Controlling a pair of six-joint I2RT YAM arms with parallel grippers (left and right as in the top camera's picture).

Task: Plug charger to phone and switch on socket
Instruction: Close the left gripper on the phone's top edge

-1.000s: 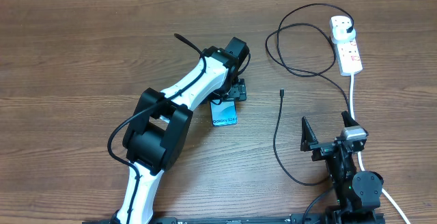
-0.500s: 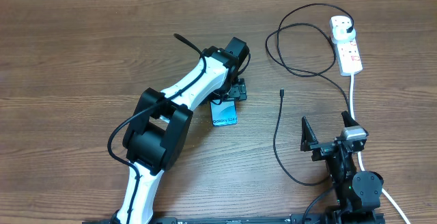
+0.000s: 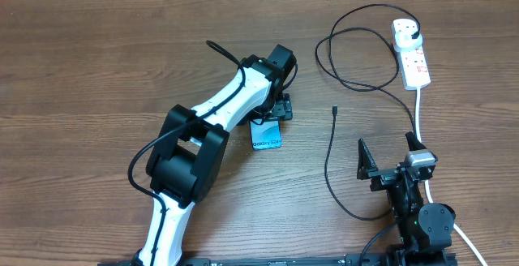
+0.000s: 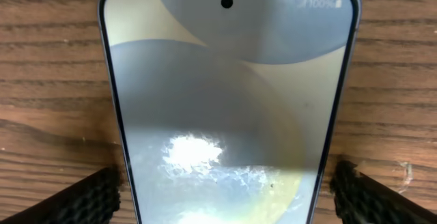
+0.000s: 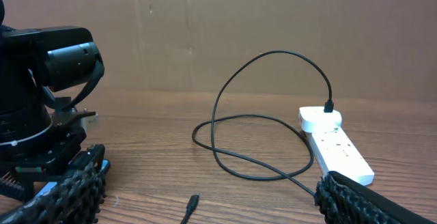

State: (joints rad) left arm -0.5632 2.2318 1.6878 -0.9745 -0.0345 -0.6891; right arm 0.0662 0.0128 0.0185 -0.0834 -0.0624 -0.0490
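Note:
The phone [image 3: 266, 134] lies flat on the wooden table and fills the left wrist view [image 4: 229, 101], screen up. My left gripper [image 3: 276, 109] is over its far end. Its two pads [image 4: 225, 193] straddle the phone's sides with thin strips of wood showing between, so it is open. The black charger cable's connector tip [image 3: 334, 110] lies free on the table, also in the right wrist view [image 5: 193, 202]. Its plug [image 3: 416, 32] sits in the white socket strip [image 3: 413, 62], also seen in the right wrist view [image 5: 338, 145]. My right gripper [image 3: 388, 152] is open and empty near the front edge [image 5: 212, 200].
The charger cable loops widely [image 3: 349, 55] between the socket and the tip, then curves down to the right arm's base [image 3: 353, 209]. The strip's thick white lead [image 3: 419, 112] runs toward the right arm. The left arm [image 5: 48, 94] stands at the left of the right wrist view.

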